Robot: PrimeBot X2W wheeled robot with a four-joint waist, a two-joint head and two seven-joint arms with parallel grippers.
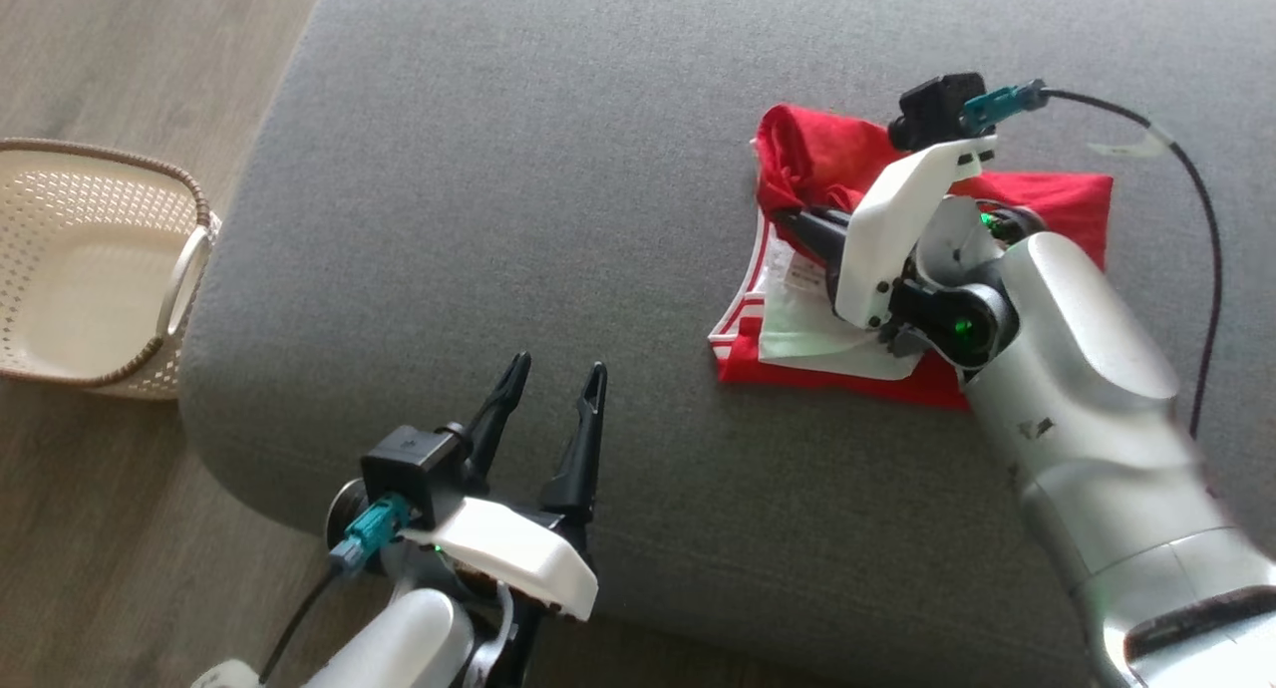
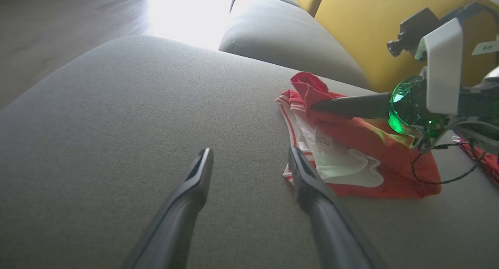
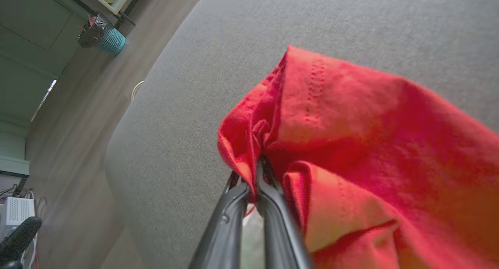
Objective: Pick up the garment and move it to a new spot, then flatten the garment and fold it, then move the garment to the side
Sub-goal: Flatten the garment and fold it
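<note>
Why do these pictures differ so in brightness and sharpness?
Left wrist view: daylight glares off the floor behind the grey cushion, bleaching it. Right wrist view: the red garment is close and soft, the cushion's edge bows. Head view: the right forearm smears along its lower edge.

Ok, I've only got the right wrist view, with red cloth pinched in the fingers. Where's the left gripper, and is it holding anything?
Observer: The left gripper is open and empty, over bare grey cushion to the left of the cloth and apart from it.
Operator: Is the whole garment lifted?
Observer: No. Most of the red garment lies on the cushion. The right gripper is shut on one bunched corner, and only that corner stands raised.
Operator: Anything beside the sofa?
Observer: A pale woven basket stands on the floor off the cushion's left edge.
</note>
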